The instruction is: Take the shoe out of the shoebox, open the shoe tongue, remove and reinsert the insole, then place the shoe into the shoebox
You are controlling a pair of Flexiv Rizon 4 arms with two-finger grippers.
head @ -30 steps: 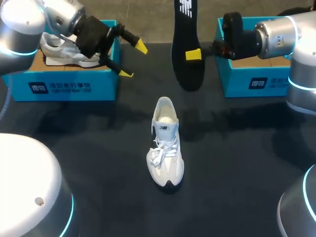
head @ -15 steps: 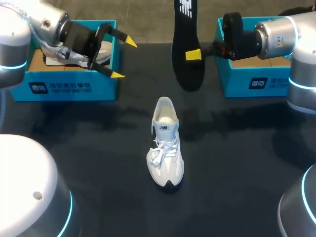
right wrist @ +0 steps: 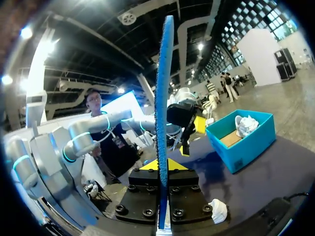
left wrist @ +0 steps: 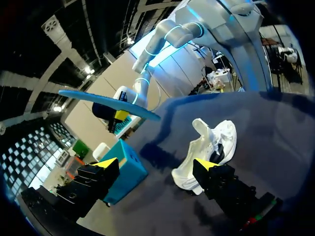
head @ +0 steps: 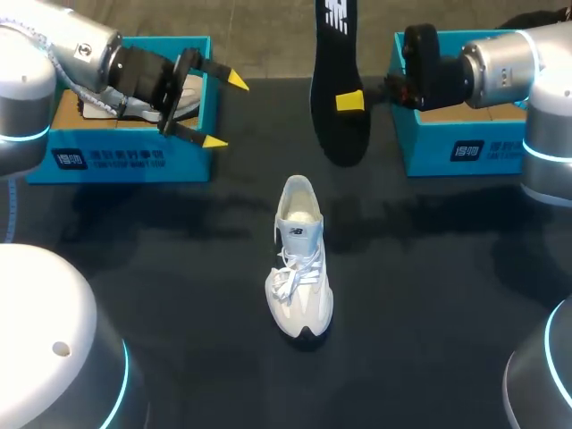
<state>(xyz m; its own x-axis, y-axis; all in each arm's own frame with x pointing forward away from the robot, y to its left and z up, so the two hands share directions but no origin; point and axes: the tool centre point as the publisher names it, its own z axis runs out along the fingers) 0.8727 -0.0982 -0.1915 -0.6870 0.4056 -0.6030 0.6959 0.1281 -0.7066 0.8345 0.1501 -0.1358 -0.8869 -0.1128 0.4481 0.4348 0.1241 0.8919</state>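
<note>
A white shoe [head: 299, 268] lies on the black table, toe toward the front edge, its opening empty. The black insole [head: 338, 89] hangs upright above the table's back, and my right gripper [head: 349, 100] is shut on its middle. In the right wrist view the insole [right wrist: 162, 98] stands edge-on between the shut fingers of my right gripper [right wrist: 162, 164]. My left gripper [head: 223, 112] hovers open and empty at the left shoebox's [head: 116, 156] right wall. In the left wrist view, the shoe [left wrist: 209, 147] lies ahead of my left gripper [left wrist: 156, 164], with the insole [left wrist: 108, 101] beyond.
A second white shoe [head: 134, 103] sits in the left shoebox. Another teal shoebox [head: 456, 147] stands at the back right, under my right arm. Bare black tabletop surrounds the shoe in the middle.
My left arm has drawn back to the left toward its shoebox, its open gripper turning well round. The right arm, the insole and the shoe have not moved.
</note>
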